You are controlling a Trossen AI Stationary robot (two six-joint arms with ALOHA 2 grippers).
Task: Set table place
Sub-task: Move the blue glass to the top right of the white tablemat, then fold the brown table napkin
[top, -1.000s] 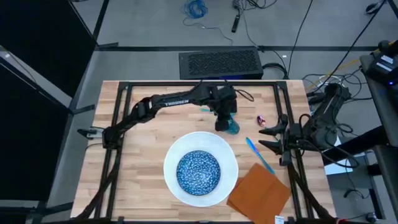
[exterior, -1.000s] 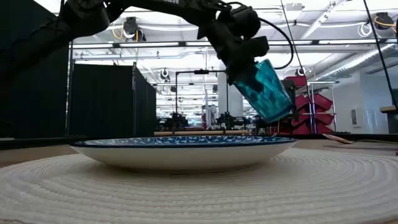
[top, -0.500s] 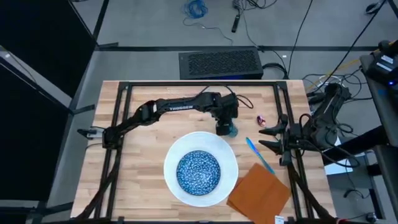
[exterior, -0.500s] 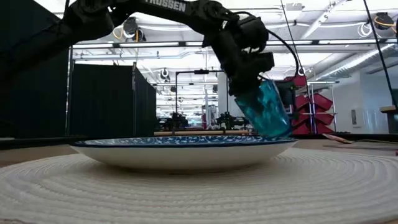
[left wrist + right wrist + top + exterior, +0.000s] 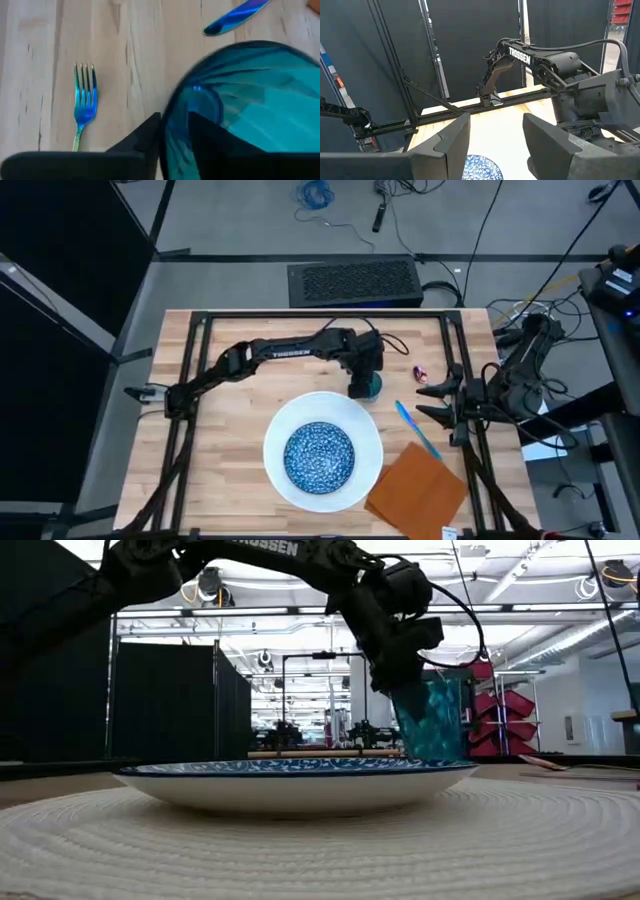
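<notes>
holding the teal cup [image 5: 371,387] by its rim, one finger inside and one outside, the left gripper [image 5: 362,380] stood just beyond the far right edge of the white placemat [image 5: 283,423]. the cup looked upright in the low view; whether it touched the table [image 5: 240,395] could not be told. the blue bowl [image 5: 319,456] sat on the placemat, the orange napkin [image 5: 417,488] lay near right, a knife [image 5: 417,428] at its far edge. a fork [image 5: 83,106] lay apart, likely still to place. the right gripper [image 5: 440,402] waited at the right edge, jaws apart.

Teal cup [image 5: 371,387]; blue speckled bowl [image 5: 319,456]; orange-brown napkin [image 5: 417,490].
</notes>
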